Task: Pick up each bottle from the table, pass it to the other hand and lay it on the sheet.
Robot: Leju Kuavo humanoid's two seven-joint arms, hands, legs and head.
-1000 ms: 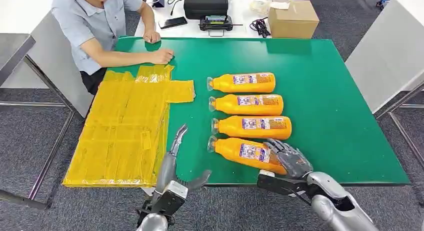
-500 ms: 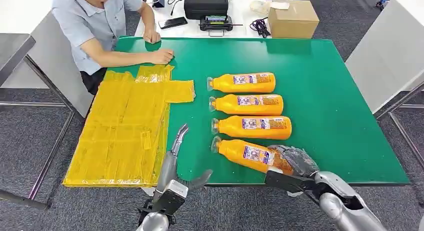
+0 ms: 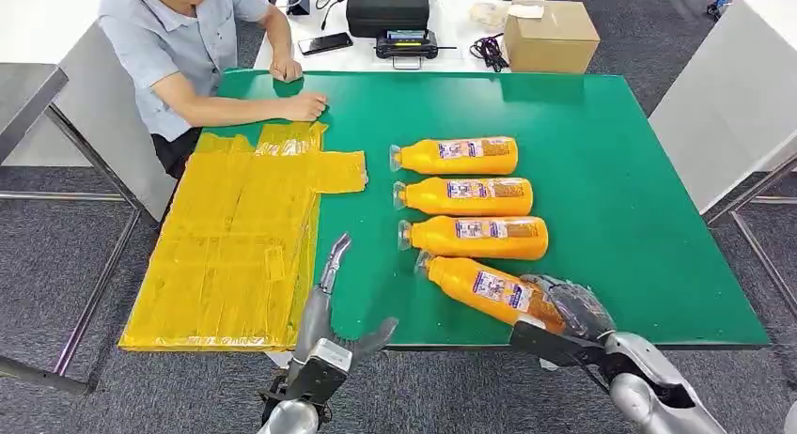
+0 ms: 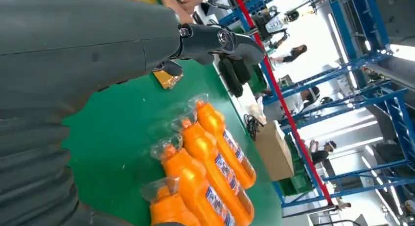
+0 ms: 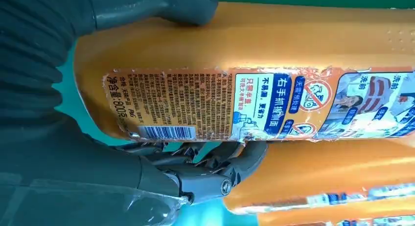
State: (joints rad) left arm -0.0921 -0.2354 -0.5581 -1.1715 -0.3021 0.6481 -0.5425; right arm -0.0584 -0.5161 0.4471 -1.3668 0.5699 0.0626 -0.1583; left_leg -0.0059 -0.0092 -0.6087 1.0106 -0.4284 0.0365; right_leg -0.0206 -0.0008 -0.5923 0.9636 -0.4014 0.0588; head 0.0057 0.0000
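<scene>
The right hand (image 3: 573, 307) grips the base end of the nearest bottle (image 3: 489, 288) at the front edge of the green tabletop (image 3: 620, 209); its fingers (image 5: 215, 174) curl under the body and the thumb presses the other side. The hand hides the bottle's base, and whether the bottle is lifted off the tabletop or resting on it is hard to tell. Its long axis runs slantwise, the clear cap pointing left and away from the robot, close to the next bottle's cap. The left hand (image 3: 329, 307) hangs over the front edge with nothing in it, fingers stretched forward and thumb spread aside. To its left the yellow sheet (image 3: 235, 237) lies flat over the tabletop's left side, its near part overhanging. Beyond the held bottle, three more bottles (image 3: 470, 197) lie side by side, caps pointing left. Farther back, a person (image 3: 179, 49) rests a hand at the sheet's far end; the head is cut off by the picture's edge. A cardboard box (image 3: 550, 35) stands behind.
</scene>
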